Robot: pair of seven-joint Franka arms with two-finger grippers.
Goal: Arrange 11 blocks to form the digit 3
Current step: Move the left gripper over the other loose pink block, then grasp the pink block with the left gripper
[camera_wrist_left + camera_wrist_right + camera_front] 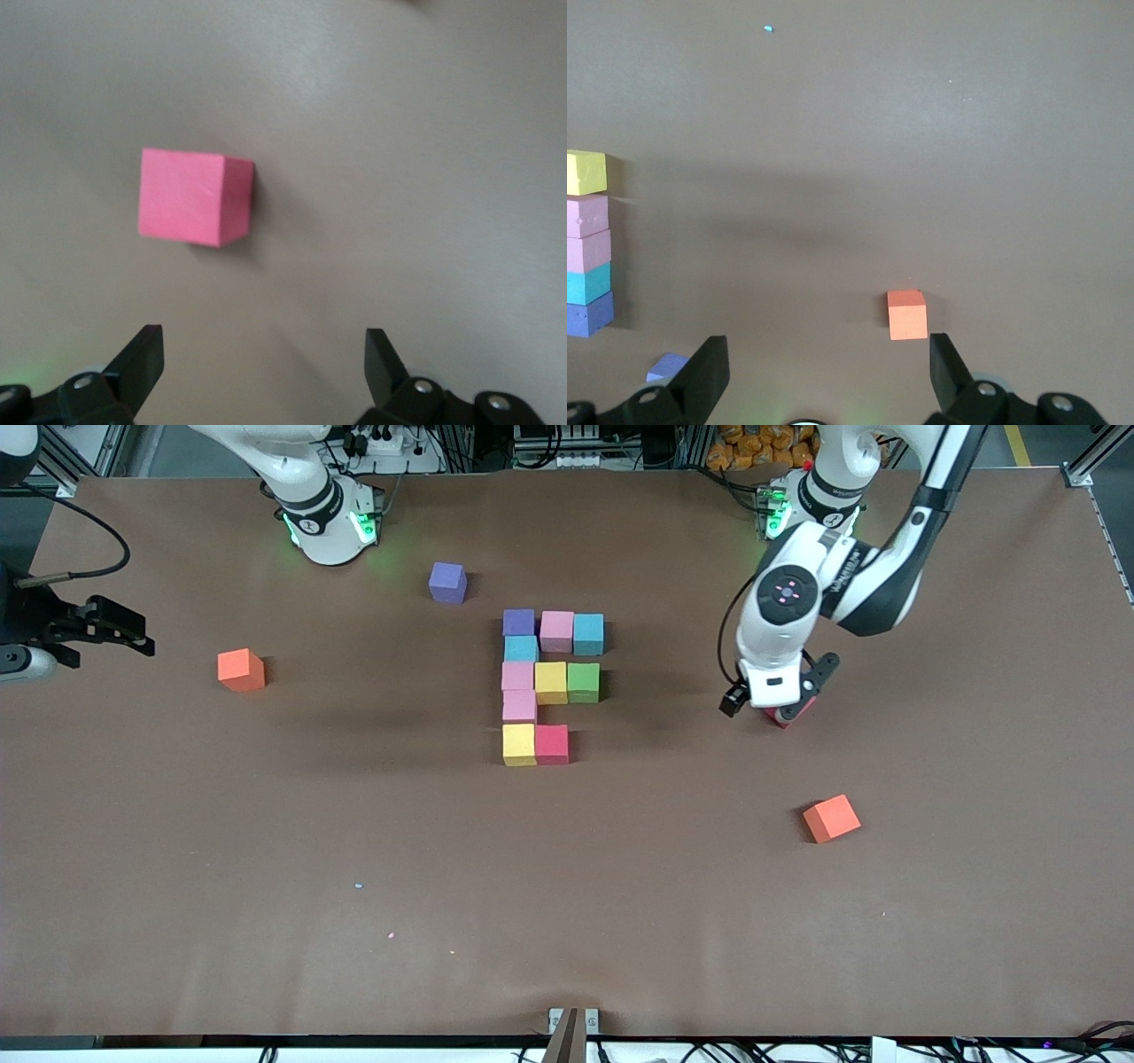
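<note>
The left claw is seen well above the small crimson foam cube that lies alone toward the left arm's end of the brown surface; its fingers are spread wide and nothing is held. In the left wrist view the cube sits off the middle line between the fingers, so a closing could, it is judged, catch only a corner, and the light cube could be turned or pushed away. The unfinished digit of touching coloured foam cubes lies at the middle of the surface, its bottom row made only of a yellow cube and a second crimson cube. When the last place is filled, the neighbours could easily be shifted by a spread finger. A loose purple cube lies farther from the front camera than the figure, and two orange cubes lie well apart; none is judged to block the way. The right claw waits wide open and empty at the right arm's end.
</note>
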